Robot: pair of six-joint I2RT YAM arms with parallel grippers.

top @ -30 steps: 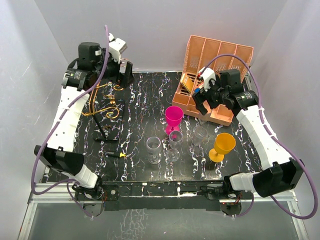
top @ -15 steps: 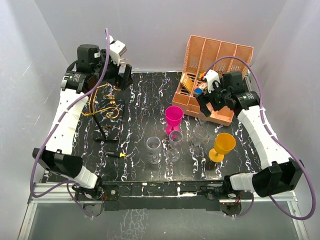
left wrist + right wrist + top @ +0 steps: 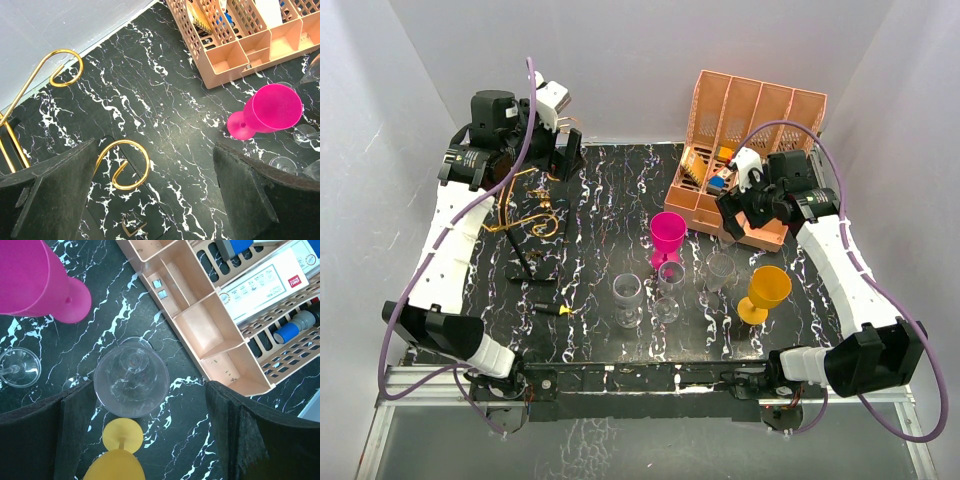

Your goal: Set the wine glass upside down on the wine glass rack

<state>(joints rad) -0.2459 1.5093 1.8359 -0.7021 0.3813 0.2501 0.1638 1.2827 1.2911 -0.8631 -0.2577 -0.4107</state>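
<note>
Four clear wine glasses stand on the black marbled table (image 3: 610,195): one (image 3: 627,296) in the middle, one (image 3: 668,290) beside it, two (image 3: 720,268) to the right. The gold wire rack (image 3: 525,215) stands at the left on its black base. My left gripper (image 3: 565,158) is open and empty, high above the rack's far side. Two gold scrolls (image 3: 125,167) show between its fingers (image 3: 50,200). My right gripper (image 3: 729,215) is open and empty, above the right clear glasses (image 3: 131,382), which lie near its left finger (image 3: 75,435).
A pink goblet (image 3: 668,236) and a yellow goblet (image 3: 765,291) stand among the glasses. The salmon-pink organiser (image 3: 752,110), with boxes and small items in it, fills the back right, close to my right gripper. A small black pen-like item (image 3: 550,310) lies near the rack's base.
My right gripper has shifted slightly to the right, over the right clear glasses. My left arm has barely moved. No glass has moved.
</note>
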